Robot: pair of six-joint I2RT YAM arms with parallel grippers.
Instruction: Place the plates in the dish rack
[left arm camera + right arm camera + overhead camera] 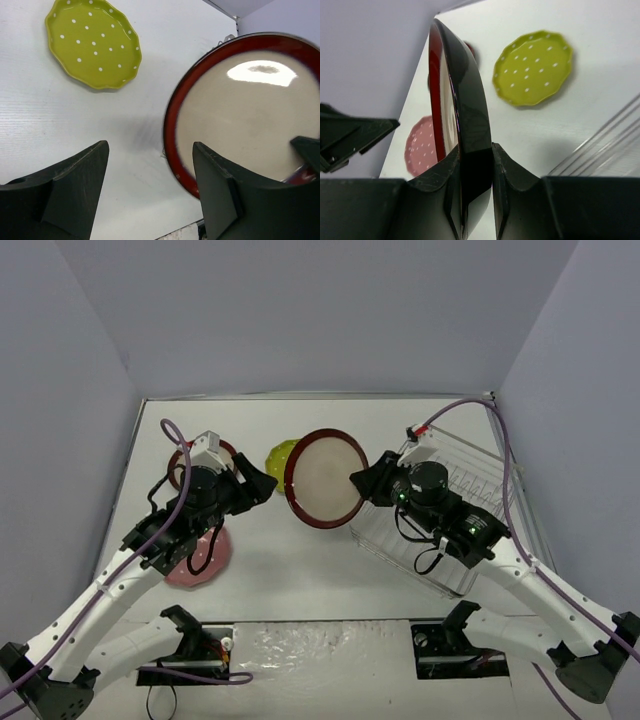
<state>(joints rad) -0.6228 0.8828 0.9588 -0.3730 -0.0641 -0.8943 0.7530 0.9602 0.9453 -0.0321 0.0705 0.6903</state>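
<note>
I read no text, label, brand, number or sign on any surface in view. White dots on the yellow-green scalloped plate (93,44) are pattern only.

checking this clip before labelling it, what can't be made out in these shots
- Top view: second red-rimmed plate, mostly under the left hand.
- Top view: pink plate, partly under the left arm.
- Top view: rack, near side behind the right arm.
- Left wrist view: lifted plate, cut off by the right edge.
</note>
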